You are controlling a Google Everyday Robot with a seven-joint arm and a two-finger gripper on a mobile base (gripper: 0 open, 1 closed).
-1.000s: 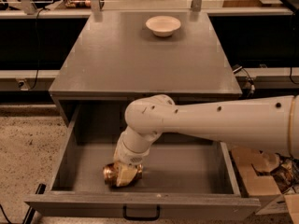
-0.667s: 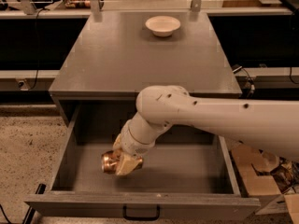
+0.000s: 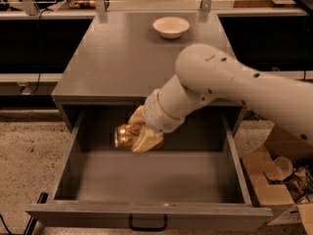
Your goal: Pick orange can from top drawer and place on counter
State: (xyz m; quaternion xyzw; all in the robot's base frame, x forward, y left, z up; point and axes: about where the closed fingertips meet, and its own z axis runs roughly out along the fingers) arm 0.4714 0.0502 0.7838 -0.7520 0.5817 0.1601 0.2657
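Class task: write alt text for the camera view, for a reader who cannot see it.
The robot's cream two-finger gripper holds a coppery orange metal drink can on its side over the open, shallow grey top drawer. A white bowl sits near the far edge of the flat grey counter.

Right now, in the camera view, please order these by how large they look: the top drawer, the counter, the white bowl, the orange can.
1. top drawer, though it is nearer the camera than the counter, so this rank is unsure
2. counter
3. white bowl
4. orange can, partly hidden by the gripper shut on it over the drawer
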